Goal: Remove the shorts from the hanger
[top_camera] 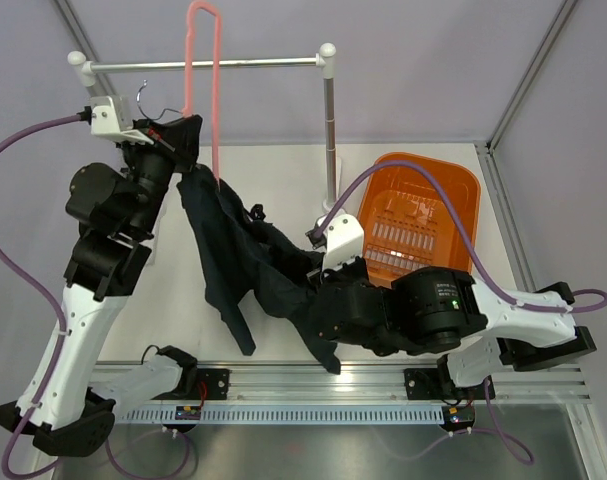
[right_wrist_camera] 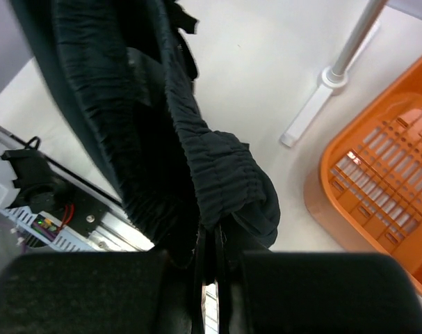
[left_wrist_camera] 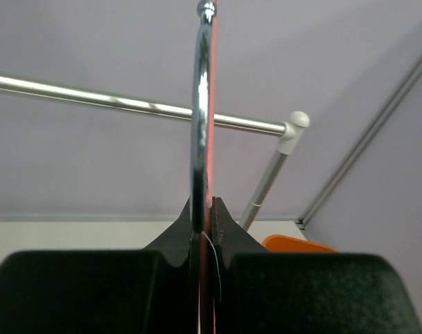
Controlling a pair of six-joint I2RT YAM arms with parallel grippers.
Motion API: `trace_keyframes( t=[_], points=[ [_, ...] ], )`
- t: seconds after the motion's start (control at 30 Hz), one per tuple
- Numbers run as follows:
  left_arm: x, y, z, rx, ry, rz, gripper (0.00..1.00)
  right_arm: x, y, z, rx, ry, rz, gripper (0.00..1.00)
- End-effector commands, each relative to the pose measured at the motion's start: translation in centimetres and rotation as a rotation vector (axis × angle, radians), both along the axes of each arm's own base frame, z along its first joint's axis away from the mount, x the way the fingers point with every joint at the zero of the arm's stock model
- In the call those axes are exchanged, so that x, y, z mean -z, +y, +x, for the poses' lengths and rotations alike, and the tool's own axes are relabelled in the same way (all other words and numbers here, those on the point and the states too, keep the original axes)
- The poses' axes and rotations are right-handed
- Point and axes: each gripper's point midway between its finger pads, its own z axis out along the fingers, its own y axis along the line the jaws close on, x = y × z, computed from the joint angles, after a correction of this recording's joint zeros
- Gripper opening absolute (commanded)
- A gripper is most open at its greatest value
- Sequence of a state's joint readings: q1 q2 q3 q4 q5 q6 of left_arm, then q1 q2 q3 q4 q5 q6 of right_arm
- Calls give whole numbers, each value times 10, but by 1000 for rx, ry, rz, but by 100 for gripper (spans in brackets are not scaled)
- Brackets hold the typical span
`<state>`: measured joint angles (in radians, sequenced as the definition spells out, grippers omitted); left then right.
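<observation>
the whole table [top_camera: 273, 175] is overlooked from above and behind. the rail [left_wrist_camera: 127, 104] is faced closely from the left wrist, the table from the right; the orange basket [right_wrist_camera: 377, 188] is shared.

A grey metal rail [top_camera: 203, 65] runs crosswise at the back of a white table [top_camera: 273, 180], with a white knob [top_camera: 327, 50] capping each end. Behind the rail the walls [top_camera: 433, 70] are plain pale lavender, evenly lit, with no hard shadows. The rail's right end rests on an upright pole [top_camera: 330, 130]. Just right of the rail's pole sits an orange slotted basket [top_camera: 381, 212]. Farther right of the rail a slim aluminium strut [top_camera: 526, 75] slants upward. Well nearer than the rail, a slotted aluminium track [top_camera: 323, 385] edges the table.
</observation>
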<state>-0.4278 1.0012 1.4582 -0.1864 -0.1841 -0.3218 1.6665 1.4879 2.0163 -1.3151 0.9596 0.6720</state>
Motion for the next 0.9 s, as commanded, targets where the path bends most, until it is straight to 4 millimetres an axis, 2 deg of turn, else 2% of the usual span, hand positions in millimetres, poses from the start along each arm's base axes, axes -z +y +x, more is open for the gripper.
trace_keyframes(
  t=[0.0,0.07,0.27,0.37,0.4,0.47,0.5,0.53,0.67,0.77,0.8,0.87],
  points=[
    [-34,-14,-27,141,-101,-50,0,0,-23,23,116,-7,40,0],
    [-36,-22,-36,204,-108,-47,0,8,-26,28,134,-3,21,0],
    [-38,-16,-48,199,-117,-54,0,11,-40,45,195,-16,4,0],
    [-41,-10,-56,190,-140,-63,0,15,-63,65,285,-23,-23,0],
    [-51,-4,-61,168,-189,-95,0,13,-72,71,314,-34,-20,0],
    [-46,1,-74,177,-231,-120,0,14,-84,82,365,-34,-12,0],
    [-56,3,-84,192,-287,-145,0,10,-89,84,368,-34,9,0],
    [-54,4,-87,194,-296,-152,0,11,-89,85,364,-34,12,0],
    [-58,-2,-90,230,-286,-134,0,-9,-70,90,295,-39,106,0],
    [-63,-4,-94,247,-301,-135,0,-6,-40,85,203,1,96,0],
    [-64,-6,-95,258,-307,-132,0,3,-23,80,153,34,73,0],
    [-64,-9,-96,278,-311,-131,0,5,-2,70,90,41,75,0]
  ],
)
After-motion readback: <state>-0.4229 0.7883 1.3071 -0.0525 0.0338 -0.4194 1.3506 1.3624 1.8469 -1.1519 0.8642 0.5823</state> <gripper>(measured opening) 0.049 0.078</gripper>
